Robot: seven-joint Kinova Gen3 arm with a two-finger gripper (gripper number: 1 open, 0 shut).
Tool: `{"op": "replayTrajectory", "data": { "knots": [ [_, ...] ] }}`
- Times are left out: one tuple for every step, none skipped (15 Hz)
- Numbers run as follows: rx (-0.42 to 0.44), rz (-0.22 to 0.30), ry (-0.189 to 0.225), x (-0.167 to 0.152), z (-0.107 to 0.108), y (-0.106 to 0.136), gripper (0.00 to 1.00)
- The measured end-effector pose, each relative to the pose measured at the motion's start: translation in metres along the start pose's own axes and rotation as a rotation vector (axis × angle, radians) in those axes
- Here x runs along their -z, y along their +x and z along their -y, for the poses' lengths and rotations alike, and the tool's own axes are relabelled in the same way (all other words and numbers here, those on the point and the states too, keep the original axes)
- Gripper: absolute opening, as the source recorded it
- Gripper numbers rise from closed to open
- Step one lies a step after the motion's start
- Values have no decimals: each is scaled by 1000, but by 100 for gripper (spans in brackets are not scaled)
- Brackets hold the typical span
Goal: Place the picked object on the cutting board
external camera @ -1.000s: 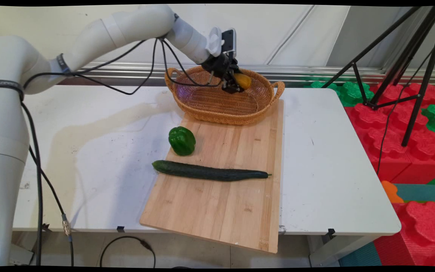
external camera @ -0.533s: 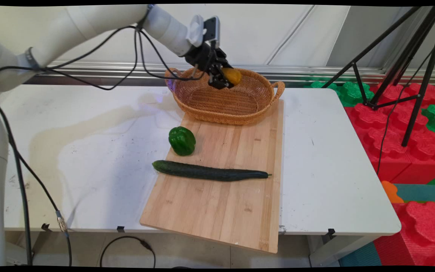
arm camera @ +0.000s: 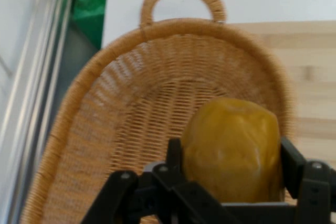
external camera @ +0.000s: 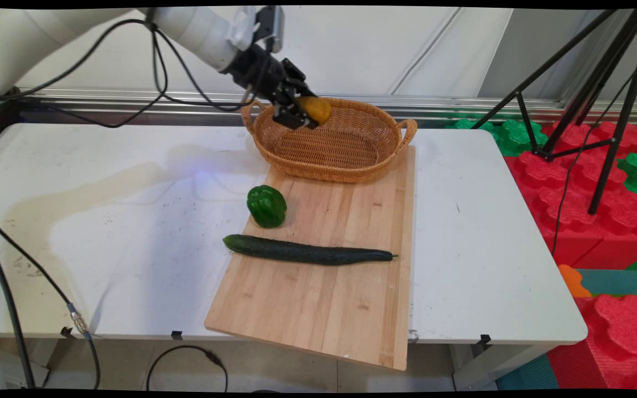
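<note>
My black gripper is shut on a yellow-orange pepper and holds it in the air over the left end of a woven wicker basket. In the hand view the yellow pepper sits squeezed between the two black fingers, with the basket and its far handle beyond it. A green bell pepper rests on the left edge of a wooden cutting board. A long dark cucumber lies across the board below it.
The basket stands on the far end of the board on a white table. A black tripod and red and green foam blocks stand off the table's right side. Black cables hang from the arm.
The arm has swung left and slightly up, carrying the yellow pepper from above the basket's middle toward its left end. The green pepper and cucumber have not moved.
</note>
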Motion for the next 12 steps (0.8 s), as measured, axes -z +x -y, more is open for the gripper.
{"op": "replayTrajectory", "data": {
  "knots": [
    [12, -4, -14, 9, -6, -1, 0],
    [28, -6, -32, 18, -14, -2, 0],
    [42, -8, -50, 27, -22, -3, 0],
    [54, -8, -69, 33, -30, -3, 0],
    [61, -7, -84, 38, -37, -3, 0],
    [66, -5, -100, 42, -46, -4, 0],
    [69, -3, -115, 44, -54, -3, 0],
    [71, -1, -125, 44, -61, -3, 0],
    [75, 2, -136, 43, -68, -2, 0],
    [79, 6, -145, 40, -75, 0, 0],
    [82, 9, -151, 36, -80, 1, 0],
    [88, 15, -157, 29, -86, 2, 0]
  ]
}}
